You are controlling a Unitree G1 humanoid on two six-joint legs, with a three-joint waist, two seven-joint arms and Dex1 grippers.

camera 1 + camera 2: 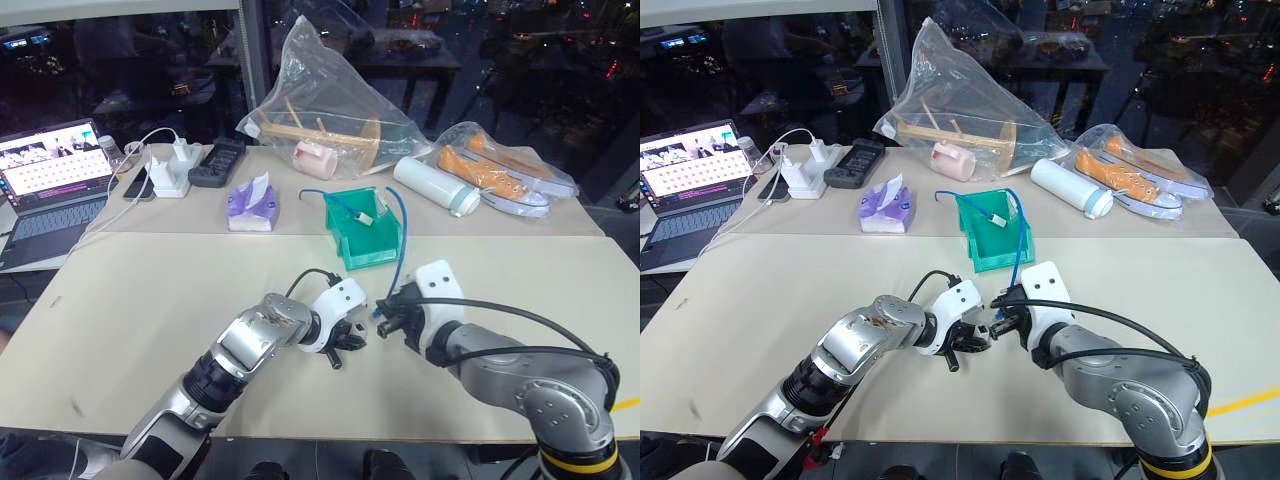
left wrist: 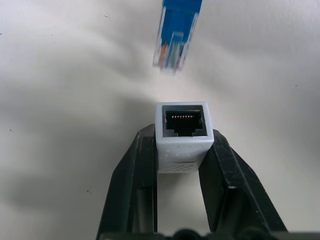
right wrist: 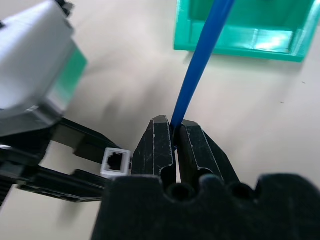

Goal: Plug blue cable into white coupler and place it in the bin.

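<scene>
1. Left wrist view: the white coupler (image 2: 184, 136) is clamped between the two black fingers (image 2: 131, 187) of the left gripper (image 1: 345, 343), its dark socket facing outward; the clear plug end of the blue cable (image 2: 176, 35) is seen just beyond the socket, apart from it and not inserted
2. Right wrist view: the right gripper (image 3: 172, 127) is seen pinched tight on the blue cable, which runs away from the fingertips toward the bin (image 3: 240, 37); the coupler is seen just beside those fingertips, gripped by the other arm
3. Left eye view: both grippers are held close together above the beige table (image 1: 150, 310), around its middle; the teal bin is stood just behind them, and the cable is draped from the right gripper up over the bin's rim and into it
4. Further back, a tissue pack (image 1: 251, 207), a white bottle (image 1: 436, 186), bagged orange shoes (image 1: 495, 172) and a laptop (image 1: 50, 185) are seen
</scene>
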